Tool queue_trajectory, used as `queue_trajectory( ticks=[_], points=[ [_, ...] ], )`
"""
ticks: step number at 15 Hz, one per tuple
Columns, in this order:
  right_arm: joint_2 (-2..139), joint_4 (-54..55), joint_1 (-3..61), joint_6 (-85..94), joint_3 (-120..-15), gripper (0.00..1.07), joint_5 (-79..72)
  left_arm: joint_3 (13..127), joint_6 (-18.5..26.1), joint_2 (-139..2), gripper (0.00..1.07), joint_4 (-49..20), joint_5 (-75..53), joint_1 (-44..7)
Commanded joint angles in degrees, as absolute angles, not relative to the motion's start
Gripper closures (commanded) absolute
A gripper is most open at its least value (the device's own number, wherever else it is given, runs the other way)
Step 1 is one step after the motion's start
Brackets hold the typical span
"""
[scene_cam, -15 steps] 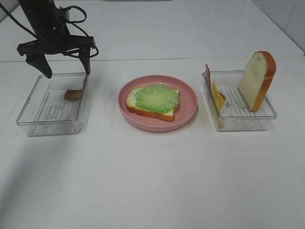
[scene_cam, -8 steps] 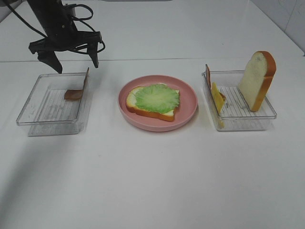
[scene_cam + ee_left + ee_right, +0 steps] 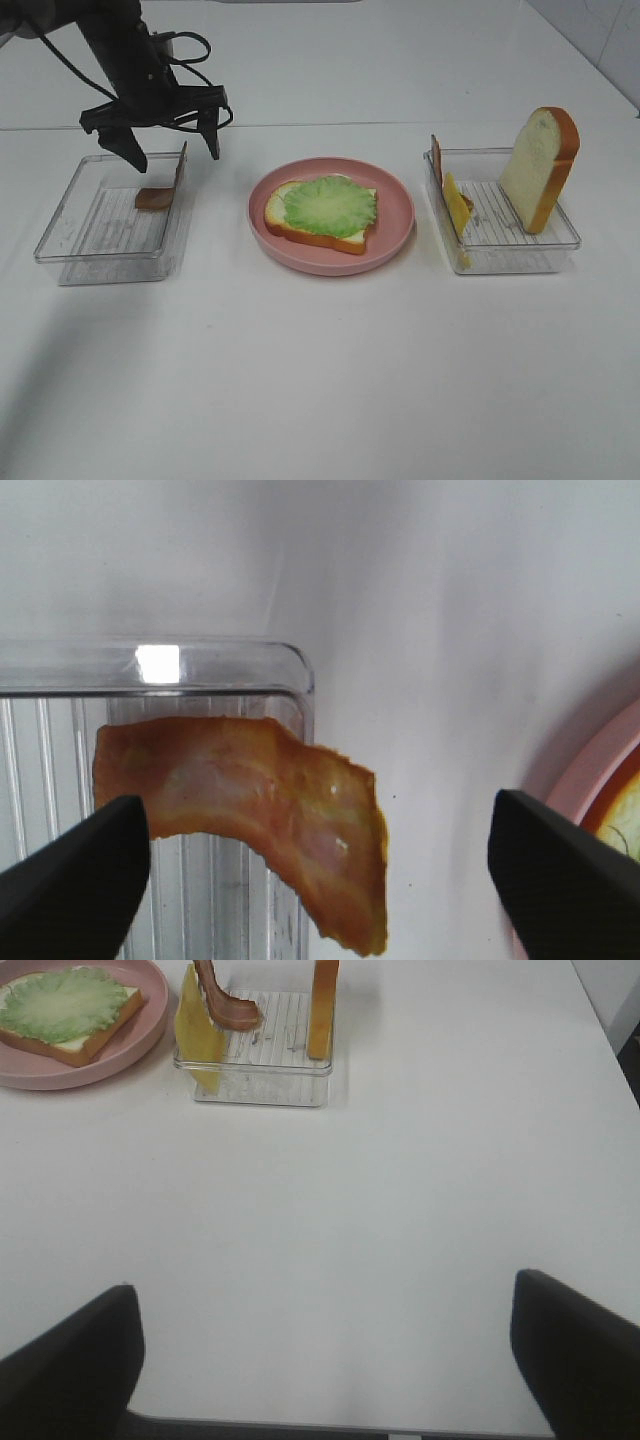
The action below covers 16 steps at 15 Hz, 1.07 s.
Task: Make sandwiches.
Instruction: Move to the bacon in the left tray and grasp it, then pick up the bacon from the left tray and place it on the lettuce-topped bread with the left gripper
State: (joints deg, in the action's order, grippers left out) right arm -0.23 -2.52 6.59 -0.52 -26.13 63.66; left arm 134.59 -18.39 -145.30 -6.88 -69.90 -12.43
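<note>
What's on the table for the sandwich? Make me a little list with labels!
plate: pink plate, in the middle
sandwich so far: bread slice topped with lettuce, on the plate
left tray: one bacon strip leaning on its wall
right tray: upright bread slice, cheese, second bacon strip
left gripper: open, above left tray, empty
right gripper: open, empty

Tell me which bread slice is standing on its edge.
The bare slice in the right tray; the other slice lies flat on the pink plate under lettuce.
</note>
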Motion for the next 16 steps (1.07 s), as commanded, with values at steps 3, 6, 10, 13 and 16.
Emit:
queue_trajectory(
  ticks=[3, 6, 10, 13, 16],
  points=[
    [-1.78, -2.69, 6.42, 0.0, -25.9, 0.11, 63.03, 134.93, -18.91, -145.42, 0.45, -5.96, -75.4, -12.83],
    [-1.78, -2.69, 6.42, 0.0, -25.9, 0.11, 63.03, 134.93, -21.37, -145.42, 0.71, -3.84, -75.23, -12.83],
    [-1.78, -2.69, 6.42, 0.0, -25.9, 0.11, 63.03, 134.93, -21.43, -145.42, 0.99, -3.55, -74.26, -12.83],
    [-1.78, -2.69, 6.42, 0.0, -25.9, 0.11, 63.03, 134.93, -21.43, -145.42, 1.07, -2.29, -74.2, -12.83],
    [-1.78, -2.69, 6.42, 0.0, -25.9, 0.11, 63.03, 134.93, -21.43, -145.07, 1.07, -1.89, -75.0, -12.83]
  ],
)
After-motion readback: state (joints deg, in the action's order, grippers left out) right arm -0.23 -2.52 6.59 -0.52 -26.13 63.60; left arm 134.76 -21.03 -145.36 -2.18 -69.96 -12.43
